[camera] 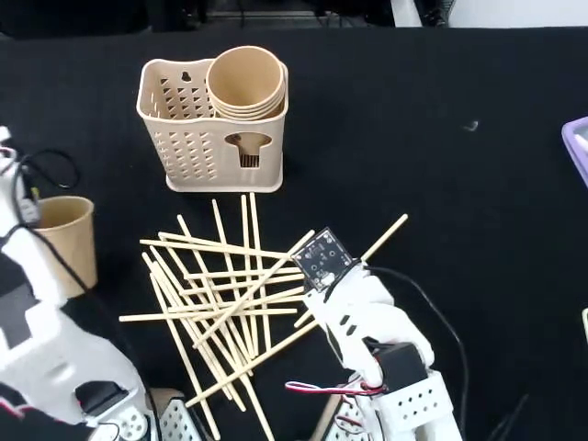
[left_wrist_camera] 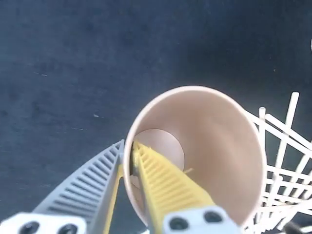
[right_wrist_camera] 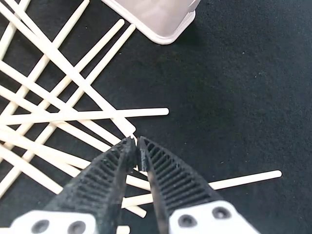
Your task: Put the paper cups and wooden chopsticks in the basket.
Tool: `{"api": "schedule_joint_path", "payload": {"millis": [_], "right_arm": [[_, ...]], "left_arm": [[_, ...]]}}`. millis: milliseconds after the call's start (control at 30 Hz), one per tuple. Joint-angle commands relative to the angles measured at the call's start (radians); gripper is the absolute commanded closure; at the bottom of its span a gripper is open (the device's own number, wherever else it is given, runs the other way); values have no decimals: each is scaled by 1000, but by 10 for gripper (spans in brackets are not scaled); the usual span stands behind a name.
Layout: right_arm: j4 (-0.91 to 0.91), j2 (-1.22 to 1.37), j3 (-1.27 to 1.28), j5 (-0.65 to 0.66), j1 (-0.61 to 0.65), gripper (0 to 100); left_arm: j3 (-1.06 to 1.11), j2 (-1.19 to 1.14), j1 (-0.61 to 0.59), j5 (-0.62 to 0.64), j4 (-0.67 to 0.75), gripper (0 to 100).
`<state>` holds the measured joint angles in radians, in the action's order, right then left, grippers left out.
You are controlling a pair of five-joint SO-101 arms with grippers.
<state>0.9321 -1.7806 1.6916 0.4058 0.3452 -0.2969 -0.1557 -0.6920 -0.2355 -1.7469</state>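
Observation:
A beige slotted basket (camera: 184, 138) stands at the back left with a stack of paper cups (camera: 245, 81) inside it. Another paper cup (camera: 66, 241) is at the table's left edge; my left gripper (left_wrist_camera: 128, 146) is shut on the wall of this cup (left_wrist_camera: 209, 141), yellow finger inside, grey finger outside. Several wooden chopsticks (camera: 220, 294) lie crossed in a pile in front of the basket. My right gripper (right_wrist_camera: 136, 141) is low over the pile's right side, its black fingers shut and empty. A corner of the basket (right_wrist_camera: 161, 19) lies beyond it.
A purple container's edge (camera: 577, 147) shows at the far right. The right arm's body (camera: 377, 340) and its cables occupy the front centre; the left arm's base (camera: 55, 358) fills the front left corner. Black cloth (camera: 441, 184) covers the table.

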Motion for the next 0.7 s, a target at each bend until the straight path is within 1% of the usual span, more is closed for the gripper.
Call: {"api": "schedule_joint_path", "payload": {"millis": [0, 100, 233, 267, 367, 467, 567, 667], "right_arm": [[-31, -13, -2, 0, -12, 987], [-31, -13, -2, 0, -14, 987], [-28, -13, -2, 0, -14, 987], [-28, -13, -2, 0, -12, 987], [-29, -13, -5, 0, -11, 987], [-31, -13, -7, 0, -9, 987], [-31, -15, -7, 0, -9, 987], [-32, -15, -7, 0, -9, 987]], "left_arm": [[-35, 132, -42, -52, -2, 970], [25, 118, -47, -46, 58, 970], [168, 129, -124, -54, 153, 970], [199, 141, -153, -69, 167, 970], [302, 190, -226, -192, 210, 970], [417, 258, -291, -249, 261, 963], [529, 321, -340, -302, 301, 889], [585, 388, -383, -350, 307, 805]]}}
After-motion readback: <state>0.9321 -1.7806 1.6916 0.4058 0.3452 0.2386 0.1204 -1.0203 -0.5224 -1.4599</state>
